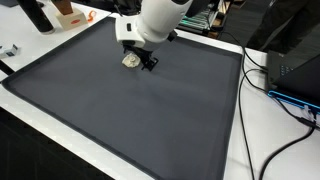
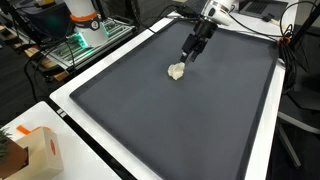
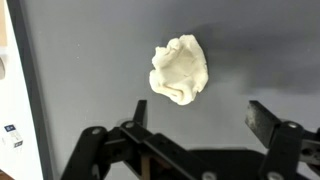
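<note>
Here the crumpled pale lump [image 3: 179, 70] lies on the dark grey mat [image 3: 90, 60] that covers the worktop [image 2: 70, 100]. In the wrist view it sits in line with the gap between the two fingers of the claw [image 3: 180, 125], but beyond their tips rather than between them, with a strip of bare mat showing between the lump and each black finger [image 3: 268, 118]. In both exterior views the lump [image 1: 130, 60] [image 2: 177, 71] rests toward the far part of the mat, just beside the claw [image 1: 148, 62] [image 2: 190, 52], which hangs tilted over it from the white arm [image 1: 160, 20]. The claw stands wide, its fingers spread well apart, and it holds nothing; no finger is seen touching the lump. A cardboard box [image 2: 40, 150] stands off the mat on a separate white table beside the worktop, well apart from the lump
</note>
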Robot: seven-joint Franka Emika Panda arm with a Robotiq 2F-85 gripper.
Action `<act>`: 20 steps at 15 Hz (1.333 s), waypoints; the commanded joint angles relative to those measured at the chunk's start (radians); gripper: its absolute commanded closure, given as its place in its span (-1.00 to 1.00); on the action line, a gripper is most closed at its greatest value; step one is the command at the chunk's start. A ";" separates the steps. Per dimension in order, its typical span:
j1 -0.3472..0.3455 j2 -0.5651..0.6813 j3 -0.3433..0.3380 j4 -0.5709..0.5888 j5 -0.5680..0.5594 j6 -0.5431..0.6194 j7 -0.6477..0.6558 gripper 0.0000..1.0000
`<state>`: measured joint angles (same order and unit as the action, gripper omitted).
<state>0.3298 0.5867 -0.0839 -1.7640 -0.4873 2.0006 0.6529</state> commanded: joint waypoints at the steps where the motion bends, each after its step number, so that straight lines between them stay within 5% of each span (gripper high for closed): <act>1: 0.002 -0.039 0.007 -0.056 -0.019 0.020 0.058 -1.00; 20: -0.100 -0.186 0.040 -0.213 0.156 0.214 0.076 -1.00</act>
<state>0.2617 0.4468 -0.0580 -1.9201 -0.3772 2.1729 0.7265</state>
